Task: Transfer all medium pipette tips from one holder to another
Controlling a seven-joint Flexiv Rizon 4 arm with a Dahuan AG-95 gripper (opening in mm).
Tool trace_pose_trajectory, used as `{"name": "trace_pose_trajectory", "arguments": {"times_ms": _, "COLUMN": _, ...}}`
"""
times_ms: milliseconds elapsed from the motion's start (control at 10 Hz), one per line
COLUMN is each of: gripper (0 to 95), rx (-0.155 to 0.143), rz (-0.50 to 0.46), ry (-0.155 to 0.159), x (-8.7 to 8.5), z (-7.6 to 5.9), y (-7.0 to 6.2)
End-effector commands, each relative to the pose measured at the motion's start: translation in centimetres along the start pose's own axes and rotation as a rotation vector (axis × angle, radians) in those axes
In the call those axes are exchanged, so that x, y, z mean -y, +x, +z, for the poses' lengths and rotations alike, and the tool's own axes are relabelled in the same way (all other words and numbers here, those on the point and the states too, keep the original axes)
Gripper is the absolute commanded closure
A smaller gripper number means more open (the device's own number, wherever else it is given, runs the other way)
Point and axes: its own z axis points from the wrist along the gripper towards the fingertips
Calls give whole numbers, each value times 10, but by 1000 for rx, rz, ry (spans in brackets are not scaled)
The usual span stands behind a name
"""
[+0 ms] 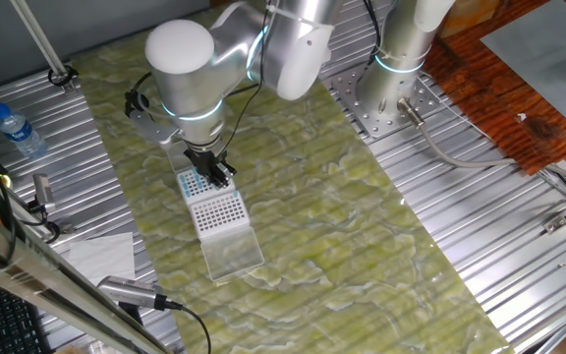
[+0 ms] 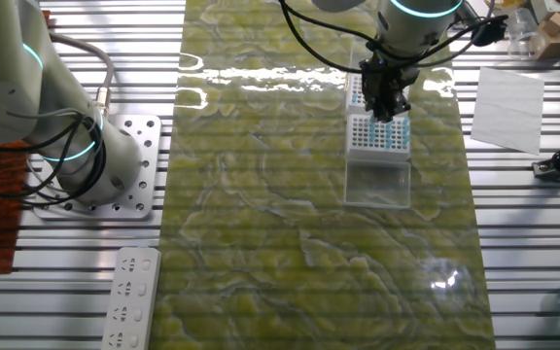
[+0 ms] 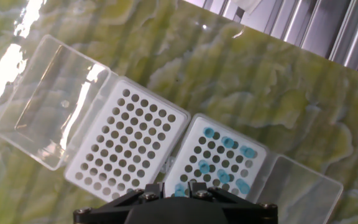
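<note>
Two white racks sit end to end under your gripper in one fixed view, the medium pipette tips at about ten o'clock of the empty rack; in the other fixed view the gripper hides the seam, so a skewed descent could strike a rack wall. From the hand view the tips lie scattered at four o'clock of the empty rack; the fingers look nearly together, holding nothing, so a small offset could catch a neighbouring tip.
</note>
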Motion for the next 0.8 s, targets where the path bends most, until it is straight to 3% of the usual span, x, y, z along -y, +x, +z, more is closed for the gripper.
{"name": "trace_pose_trajectory", "arguments": {"times_ms": 100, "gripper": 950, "rx": 5, "rz": -6, "ry": 4, "x": 1, "z": 2, "y": -1}}
{"name": "trace_pose_trajectory", "arguments": {"times_ms": 600, "gripper": 950, "rx": -4, "rz": -28, "ry": 3, "x": 3, "z": 0, "y": 1}}
{"name": "trace_pose_trajectory", "arguments": {"times_ms": 700, "gripper": 950, "rx": -25, "rz": -35, "ry": -1, "x": 3, "z": -18, "y": 5}}
{"name": "trace_pose_trajectory", "arguments": {"times_ms": 800, "gripper": 950, "rx": -25, "rz": -35, "ry": -1, "x": 3, "z": -18, "y": 5}}
